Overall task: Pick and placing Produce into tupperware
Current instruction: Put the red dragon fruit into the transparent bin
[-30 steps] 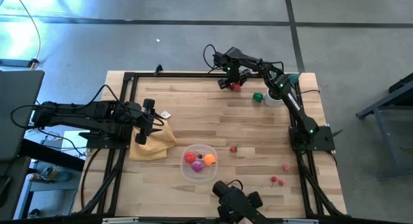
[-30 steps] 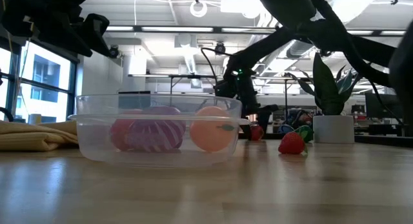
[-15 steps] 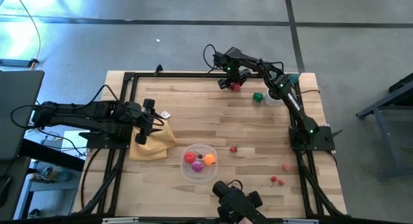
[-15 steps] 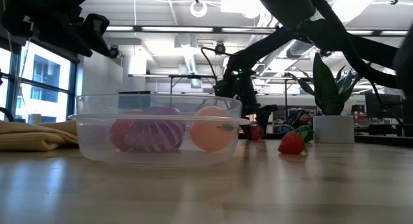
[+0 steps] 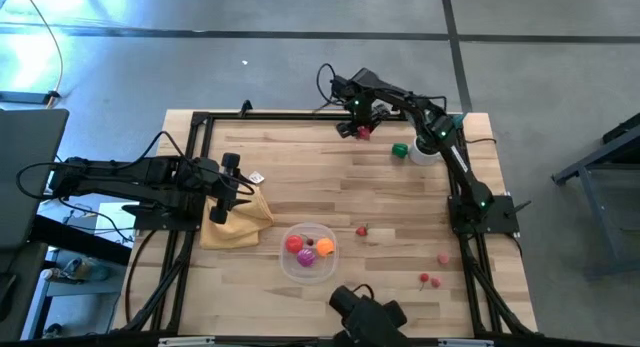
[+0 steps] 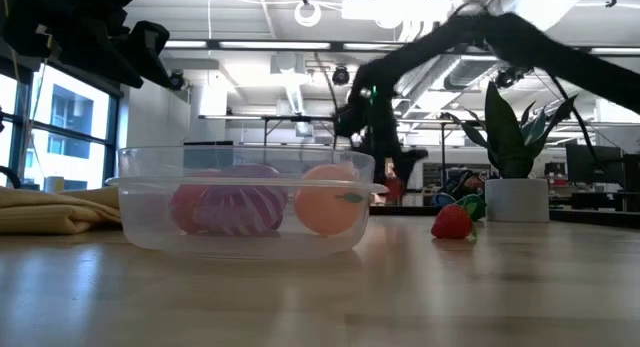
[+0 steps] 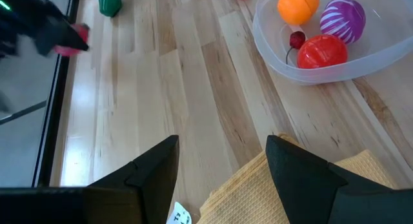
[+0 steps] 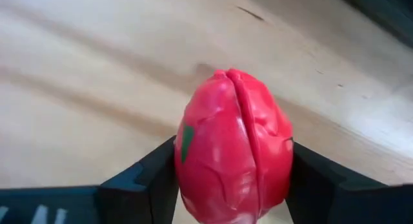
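**Right gripper holds a red fruit at the table's far edge**

Nearest, close to the near edge, sits the tupperware, a clear round-cornered tub on the wooden table. Inside it lie a red fruit, an orange fruit and a purple striped fruit. To its right, loose produce is scattered on the wood: a small red strawberry just beside the tub, a pink piece and a pair of red cherries nearer the right rail.

Left of the tub, the left gripper hangs over the yellow cloth, its fingers spread and empty.

Farther off on the right stand a white pot and a green piece beside it.

Farthest, the right gripper is clamped on a red wrinkled fruit, held between both fingers above the far edge.
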Motion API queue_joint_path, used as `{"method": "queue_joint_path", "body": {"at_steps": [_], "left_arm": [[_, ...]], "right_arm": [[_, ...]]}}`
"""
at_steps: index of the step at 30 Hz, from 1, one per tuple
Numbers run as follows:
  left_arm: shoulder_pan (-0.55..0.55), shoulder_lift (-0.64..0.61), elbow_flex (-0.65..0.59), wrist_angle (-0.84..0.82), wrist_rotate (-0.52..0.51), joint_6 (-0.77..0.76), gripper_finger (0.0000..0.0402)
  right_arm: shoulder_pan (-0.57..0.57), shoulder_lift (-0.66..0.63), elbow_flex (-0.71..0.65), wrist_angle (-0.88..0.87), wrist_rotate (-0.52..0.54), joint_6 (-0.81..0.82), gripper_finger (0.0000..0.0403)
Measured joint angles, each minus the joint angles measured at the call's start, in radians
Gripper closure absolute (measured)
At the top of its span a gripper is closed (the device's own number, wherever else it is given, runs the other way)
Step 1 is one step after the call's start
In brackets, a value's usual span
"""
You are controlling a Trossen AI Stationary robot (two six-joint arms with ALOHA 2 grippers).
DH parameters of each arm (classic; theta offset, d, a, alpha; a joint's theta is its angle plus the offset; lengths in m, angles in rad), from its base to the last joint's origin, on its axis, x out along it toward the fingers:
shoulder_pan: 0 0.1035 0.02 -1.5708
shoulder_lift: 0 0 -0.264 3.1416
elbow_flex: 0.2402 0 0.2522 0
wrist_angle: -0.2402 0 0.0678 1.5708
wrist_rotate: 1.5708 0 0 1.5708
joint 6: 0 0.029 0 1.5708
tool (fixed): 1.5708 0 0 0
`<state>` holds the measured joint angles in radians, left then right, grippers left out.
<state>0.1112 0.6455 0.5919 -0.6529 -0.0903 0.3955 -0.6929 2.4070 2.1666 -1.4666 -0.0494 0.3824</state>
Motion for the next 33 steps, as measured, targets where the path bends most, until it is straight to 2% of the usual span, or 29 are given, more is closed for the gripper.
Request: {"method": "queue_joint_path", "body": {"at_steps": [6,11,19,21,24,29,33], "left_arm": [[0.000,0.000,0.000,0.000,0.000,0.000,0.0181],[0.000,0.000,0.000,0.000,0.000,0.000,0.0181],[0.000,0.000,0.000,0.000,0.000,0.000,0.0181],[0.000,0.000,0.000,0.000,0.000,0.000,0.0181],[0.000,0.000,0.000,0.000,0.000,0.000,0.0181],[0.000,0.000,0.000,0.000,0.000,0.000,0.0181],[0.000,0.000,0.000,0.000,0.000,0.000,0.0181]], "right_arm": [[0.047,-0.142,0.001,0.010,-0.061,-0.061,0.0200],[0.137,-0.295,0.003,0.026,-0.105,-0.122,0.0200],[0.422,-0.535,0.004,0.177,-0.150,-0.189,0.0200],[0.514,-0.581,0.004,0.240,-0.125,-0.210,0.0200],[0.663,-0.618,0.006,0.329,-0.032,-0.240,0.0200],[0.869,-0.605,-0.001,0.398,0.137,-0.283,0.0200],[0.967,-0.564,-0.055,0.423,0.240,-0.294,0.0200]]}}
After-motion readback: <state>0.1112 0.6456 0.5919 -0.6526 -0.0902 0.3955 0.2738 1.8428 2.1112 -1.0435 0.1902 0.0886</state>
